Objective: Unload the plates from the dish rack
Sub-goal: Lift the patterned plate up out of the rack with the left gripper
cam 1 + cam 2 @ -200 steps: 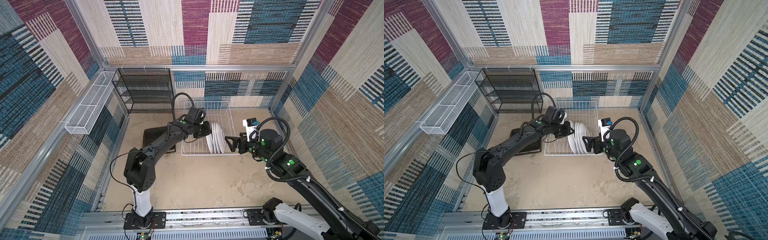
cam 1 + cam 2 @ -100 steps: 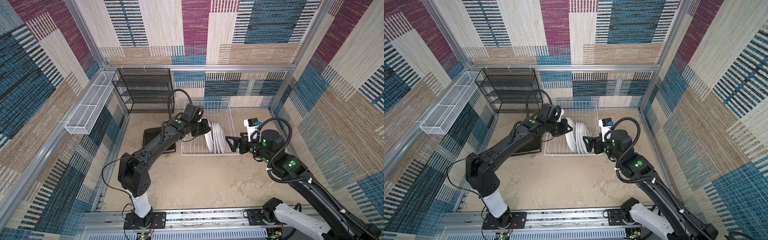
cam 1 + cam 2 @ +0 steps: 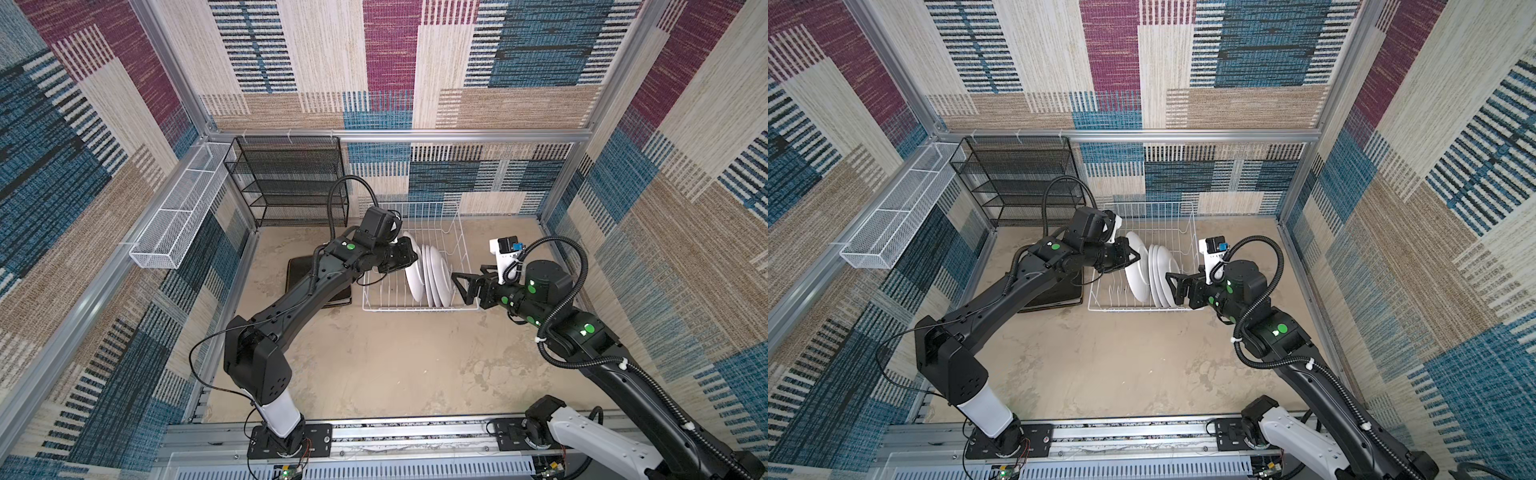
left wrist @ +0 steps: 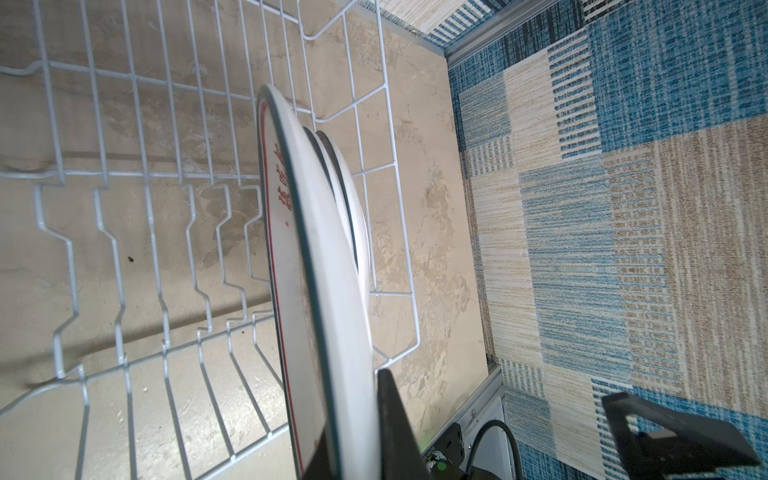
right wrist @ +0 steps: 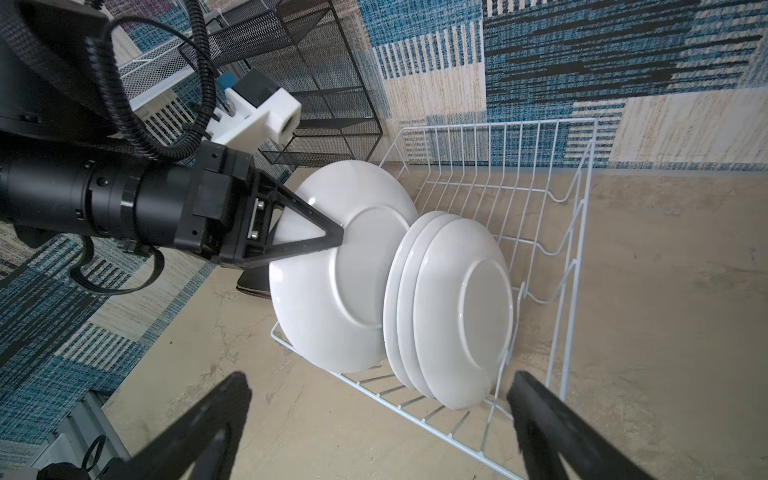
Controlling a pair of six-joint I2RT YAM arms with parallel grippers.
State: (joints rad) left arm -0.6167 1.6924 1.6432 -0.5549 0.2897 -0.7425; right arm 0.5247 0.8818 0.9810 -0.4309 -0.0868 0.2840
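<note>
White plate [image 5: 328, 299], frame centre: your left pincer [image 5: 338, 240] pinches its rim; right pincer [image 3: 460, 289] spread. Risk: snagging the dish rack [image 3: 386, 309], toppling 3 neighbours [image 5: 457, 316].

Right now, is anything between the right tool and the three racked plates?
Only the wire rim of the dish rack crosses that gap in the right wrist view; otherwise the open right tool faces the backs of the plates.

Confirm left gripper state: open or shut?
Shut. In the right wrist view the left gripper is clamped across the rim of a white round plate, one finger on its back, the other hidden behind it.
</note>
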